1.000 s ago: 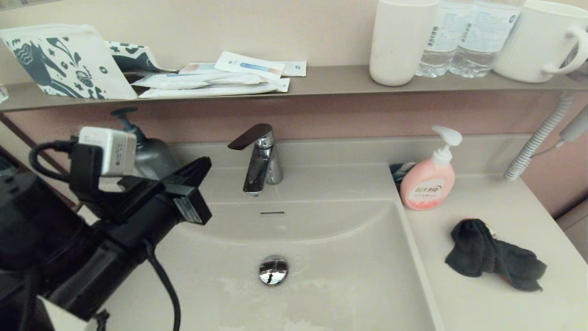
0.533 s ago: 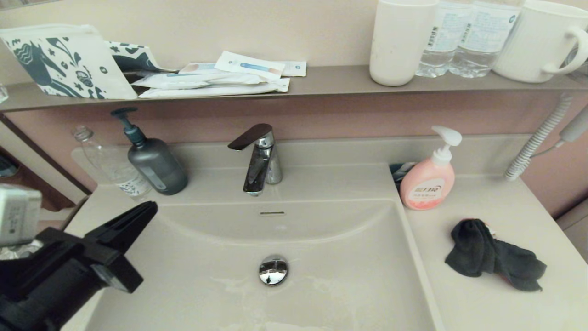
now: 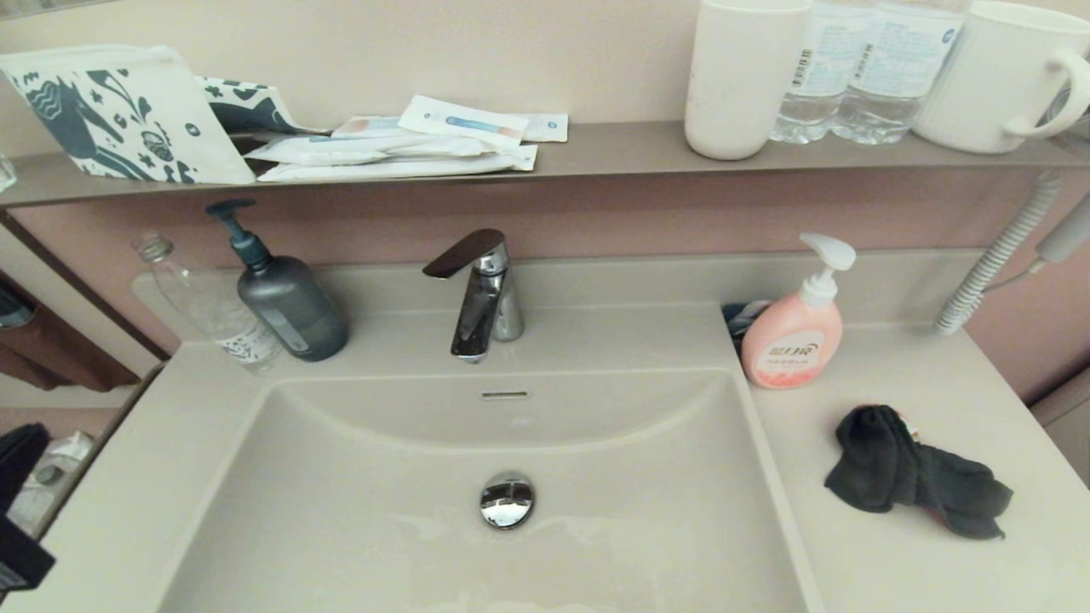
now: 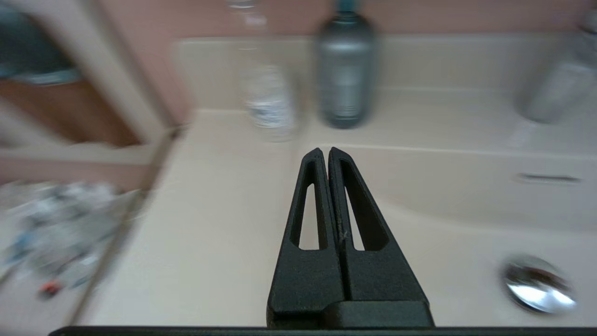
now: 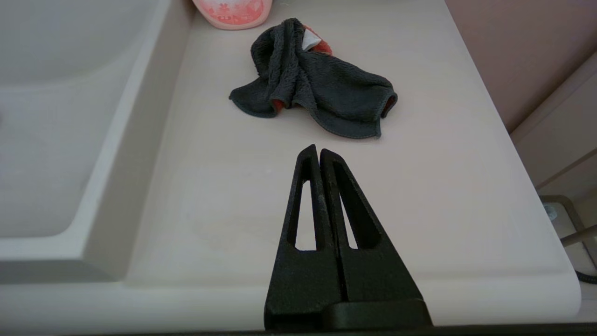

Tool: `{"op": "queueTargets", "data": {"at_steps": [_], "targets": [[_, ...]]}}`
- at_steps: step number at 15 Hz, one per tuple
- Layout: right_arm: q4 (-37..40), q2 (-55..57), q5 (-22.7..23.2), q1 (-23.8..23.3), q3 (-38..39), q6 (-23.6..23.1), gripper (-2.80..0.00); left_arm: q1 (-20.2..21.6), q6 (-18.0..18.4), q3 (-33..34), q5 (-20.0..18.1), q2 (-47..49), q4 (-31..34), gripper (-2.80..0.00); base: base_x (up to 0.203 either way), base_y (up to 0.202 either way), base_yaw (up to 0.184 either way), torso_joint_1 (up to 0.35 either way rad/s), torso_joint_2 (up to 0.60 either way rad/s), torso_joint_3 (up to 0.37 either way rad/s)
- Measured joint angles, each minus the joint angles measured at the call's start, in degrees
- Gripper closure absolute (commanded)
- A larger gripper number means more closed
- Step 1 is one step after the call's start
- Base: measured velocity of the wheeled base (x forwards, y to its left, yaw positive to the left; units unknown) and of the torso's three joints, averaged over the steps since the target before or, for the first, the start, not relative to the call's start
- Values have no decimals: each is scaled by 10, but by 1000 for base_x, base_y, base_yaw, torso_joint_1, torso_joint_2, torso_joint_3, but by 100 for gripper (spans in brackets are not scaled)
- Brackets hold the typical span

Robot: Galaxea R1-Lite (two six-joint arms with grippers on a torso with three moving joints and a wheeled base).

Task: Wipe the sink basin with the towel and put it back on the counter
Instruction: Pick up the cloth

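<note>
The charcoal towel (image 3: 915, 472) lies crumpled on the beige counter (image 3: 894, 562) to the right of the sink basin (image 3: 375, 477), with coral red and a white tag showing at its folds. The right wrist view shows the towel (image 5: 317, 84) a short way ahead of my right gripper (image 5: 318, 150), which is shut and empty, over the counter's front part. My left gripper (image 4: 325, 151) is shut and empty, out past the basin's left rim; only a dark corner of that arm (image 3: 19, 511) shows in the head view. The chrome drain plug (image 3: 506, 500) sits mid-basin.
A chrome tap (image 3: 477, 289) stands behind the basin. A grey pump bottle (image 3: 285, 298) and a clear bottle (image 3: 209, 311) stand back left, a pink soap dispenser (image 3: 796, 336) back right. The brown-grey shelf (image 3: 613, 149) above carries packets, cups and water bottles.
My left arm has pulled back to the left, from over the basin's left side to the frame's left edge. The towel has not moved.
</note>
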Motion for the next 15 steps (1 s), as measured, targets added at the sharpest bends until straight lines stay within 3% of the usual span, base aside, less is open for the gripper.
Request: {"op": "queueTargets", "data": {"at_steps": [3,6,9,15], "targets": [[0,0,0,0,0,0,0,65,0,14,-5,-83,50,0,0,0,0,0,0,0],[0,0,0,0,0,0,0,87,-5,23,-47,-169,117,0,0,0,0,0,0,0],[0,0,0,0,0,0,0,83,-7,13,-108,-202,142,0,0,0,0,0,0,0],[0,0,0,0,0,0,0,56,-2,58,-122,-233,143,0,0,0,0,0,0,0]]}}
